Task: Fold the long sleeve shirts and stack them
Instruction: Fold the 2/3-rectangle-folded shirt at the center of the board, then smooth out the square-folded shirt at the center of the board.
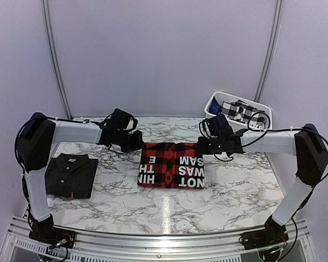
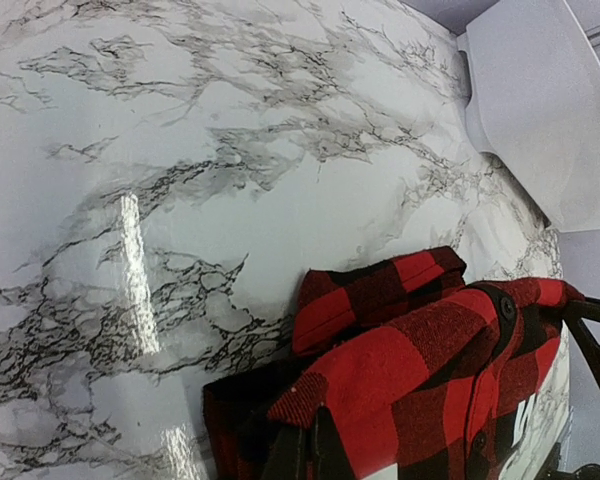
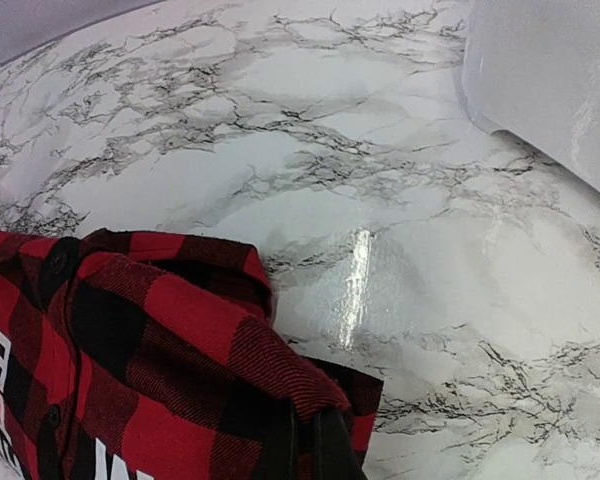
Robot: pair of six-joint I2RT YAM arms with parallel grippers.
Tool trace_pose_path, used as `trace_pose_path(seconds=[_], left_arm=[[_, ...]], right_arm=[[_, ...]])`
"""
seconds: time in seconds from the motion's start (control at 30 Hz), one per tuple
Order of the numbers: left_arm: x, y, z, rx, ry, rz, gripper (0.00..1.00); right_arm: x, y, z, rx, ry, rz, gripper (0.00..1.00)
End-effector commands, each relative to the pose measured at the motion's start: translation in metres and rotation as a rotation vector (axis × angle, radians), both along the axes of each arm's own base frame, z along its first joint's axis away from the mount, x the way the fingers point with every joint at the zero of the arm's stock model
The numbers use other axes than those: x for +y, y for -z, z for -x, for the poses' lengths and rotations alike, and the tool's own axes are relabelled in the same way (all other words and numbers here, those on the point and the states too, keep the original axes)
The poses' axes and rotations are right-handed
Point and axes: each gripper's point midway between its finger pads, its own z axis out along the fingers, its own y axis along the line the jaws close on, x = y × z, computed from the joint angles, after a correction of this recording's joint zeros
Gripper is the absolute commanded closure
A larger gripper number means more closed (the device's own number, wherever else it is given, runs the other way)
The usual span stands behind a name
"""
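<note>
The black pinstriped shirt (image 1: 71, 174) is lying folded near the desk's (image 1: 235, 188) left edge, toward the near side, so that half of the job is looking finished. The red-and-black flannel shirt (image 1: 171, 165) is sitting in the middle of the desk, folded into a compact rectangle with white lettering showing. The left gripper (image 1: 135, 143) is pinching its far left corner and the right gripper (image 1: 203, 144) its far right corner, both sets of jaws clamped tight on the cloth. What is remaining, by my reading, is a last fold or tidy, then stacking the two shirts. The white bin (image 1: 210, 108) at the far right corner is holding a black-and-white checked cloth (image 1: 238, 112).
</note>
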Motion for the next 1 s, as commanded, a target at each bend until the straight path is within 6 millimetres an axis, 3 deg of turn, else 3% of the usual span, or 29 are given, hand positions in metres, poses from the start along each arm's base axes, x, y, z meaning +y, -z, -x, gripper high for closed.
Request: trace_pose_path(seconds=[0.0, 0.07, 0.17, 0.4, 0.47, 0.57, 0.67, 0.73, 0.83, 0.97], left_arm=[[-0.010, 0.027, -0.010, 0.040, 0.025, -0.027, 1.00], [-0.013, 0.035, -0.015, 0.051, 0.032, -0.032, 0.98], [-0.014, 0.031, -0.023, 0.041, 0.034, -0.030, 0.85], [0.011, 0.000, -0.024, 0.002, 0.001, -0.032, 0.50], [0.019, -0.006, -0.018, -0.003, -0.007, -0.033, 0.44], [0.026, -0.011, -0.007, -0.001, -0.003, -0.032, 0.41], [0.030, -0.011, 0.004, 0.013, 0.003, -0.028, 0.40], [0.032, -0.011, 0.010, 0.021, 0.004, -0.023, 0.40], [0.035, -0.011, 0.019, 0.039, 0.009, -0.013, 0.40], [0.034, -0.007, 0.030, 0.064, 0.026, -0.004, 0.40]], right_arm=[[-0.022, 0.025, -0.005, 0.047, 0.062, 0.063, 1.00], [-0.028, 0.039, -0.007, 0.075, 0.074, 0.077, 1.00], [-0.033, 0.046, -0.010, 0.099, 0.085, 0.097, 1.00], [-0.037, 0.020, -0.003, 0.071, 0.088, 0.109, 0.73], [-0.028, -0.001, 0.003, 0.036, 0.067, 0.107, 0.64], [0.005, -0.026, 0.017, -0.018, -0.002, 0.095, 0.51], [0.041, -0.033, 0.033, -0.018, -0.078, 0.074, 0.49], [0.063, -0.030, 0.043, -0.016, -0.124, 0.056, 0.51], [0.083, -0.007, 0.056, 0.030, -0.163, 0.072, 0.59], [0.079, 0.036, 0.070, 0.112, -0.162, 0.104, 0.65]])
